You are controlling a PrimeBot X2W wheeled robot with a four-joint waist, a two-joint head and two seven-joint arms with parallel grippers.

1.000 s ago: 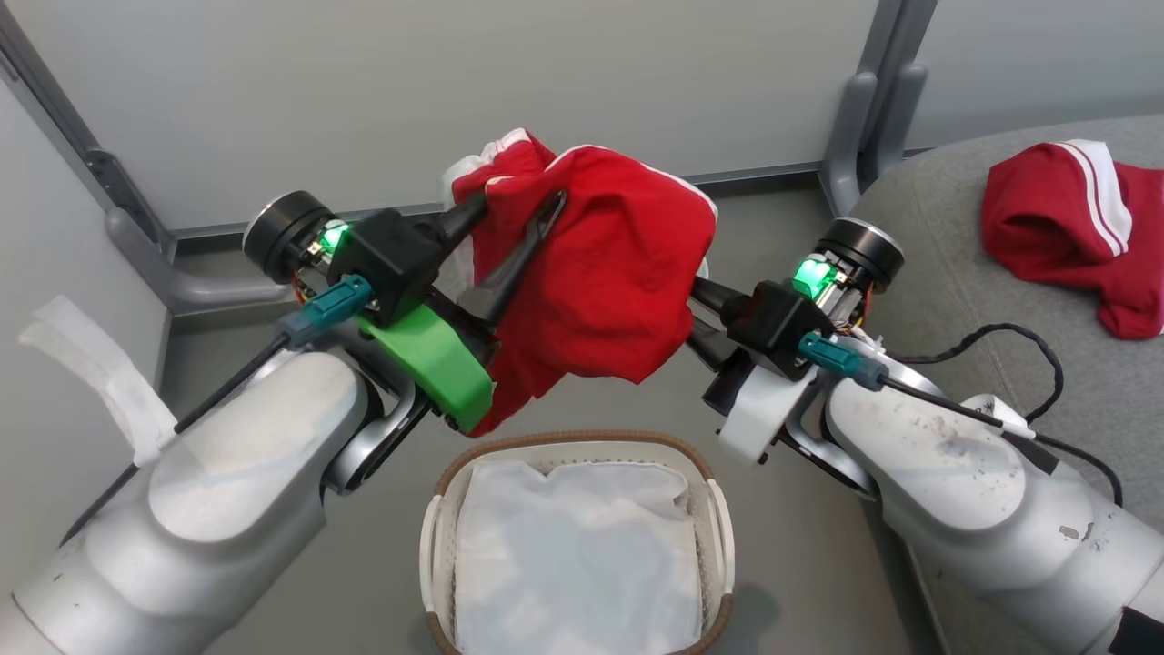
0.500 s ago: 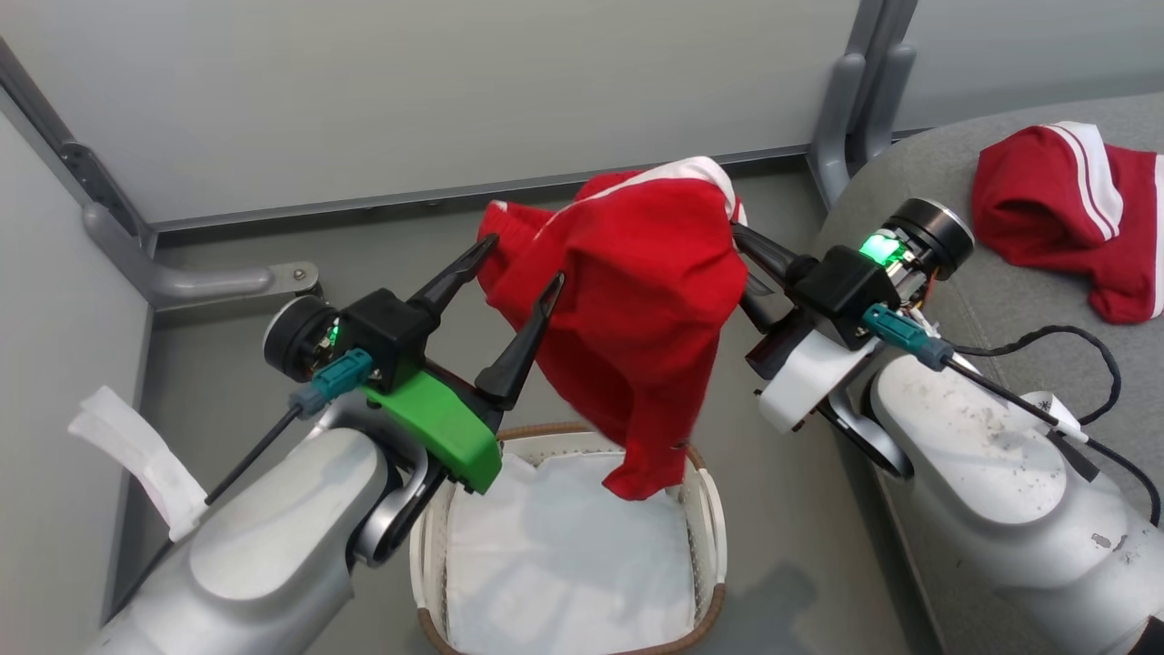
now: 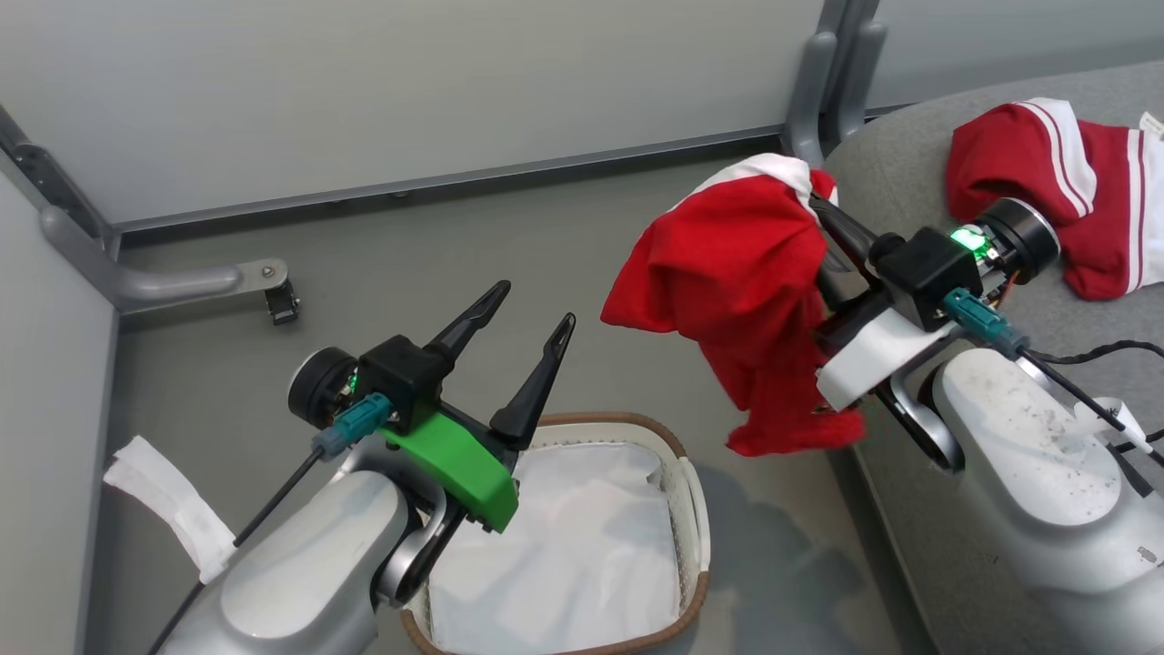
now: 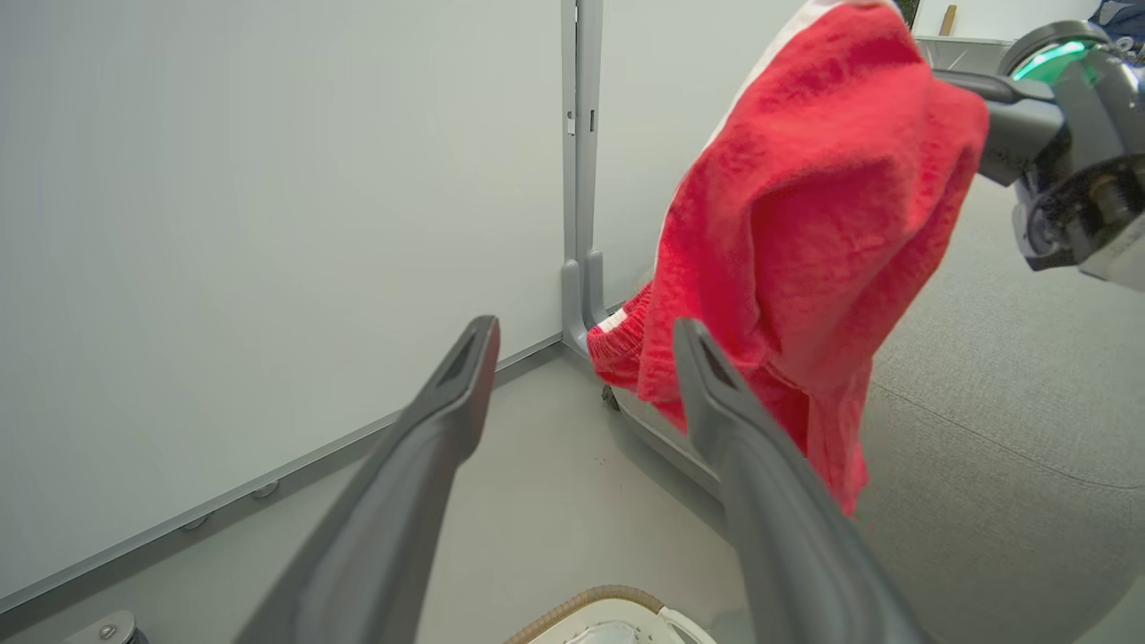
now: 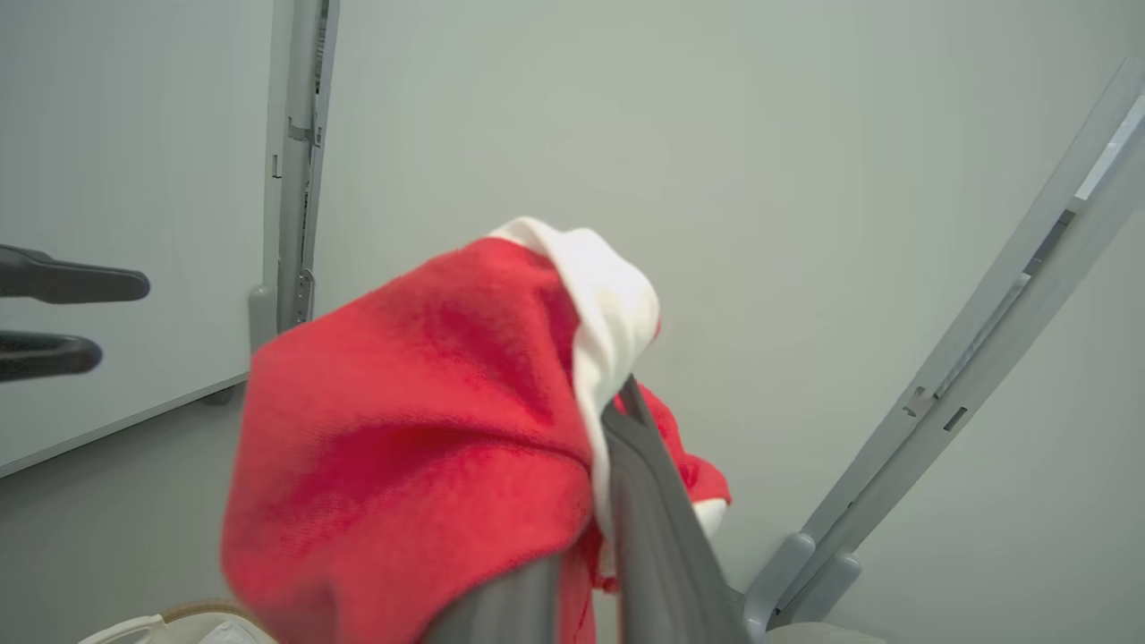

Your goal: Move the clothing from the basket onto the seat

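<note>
Garment [image 3: 737,300], soft bright-red fabric with a white band, hangs in the air from the right gripper [image 3: 823,218]. That gripper's two long dark fingers are pinched together on the white-banded end.

Clock taken on the head view. The garment sits at 2 o'clock from the small oval cream-white perforated plastic basket [image 3: 627,420] with the brown woven rim, and is clear of it. It hangs right at the near edge of the large grey woven-fabric seat [image 3: 909,182]. Can't tell whether the low hem brushes the cushion's side.

The second garment [image 3: 1028,155], red with white panels and thin white stripes, lies crumpled on the seat at 2 o'clock. The basket is at 6 o'clock, with the white fabric liner [image 3: 564,546] showing inside.

The left gripper [image 3: 536,305] is spread wide and holds nothing. It sits over the basket's 10 o'clock rim with its fingers aimed at about 1 o'clock.

Step, my read: carrying the last piece across, not yet over the cushion. Next move calls for the right arm to go further toward 3 o'clock until the hem clears the seat edge, then lower and unclamp. Risk: the trailing hem snags on the edge.

Axis: the long axis runs 12 to 6, near plumb. The white-banded end points up at 12 and the loose hem points down at 6.
</note>
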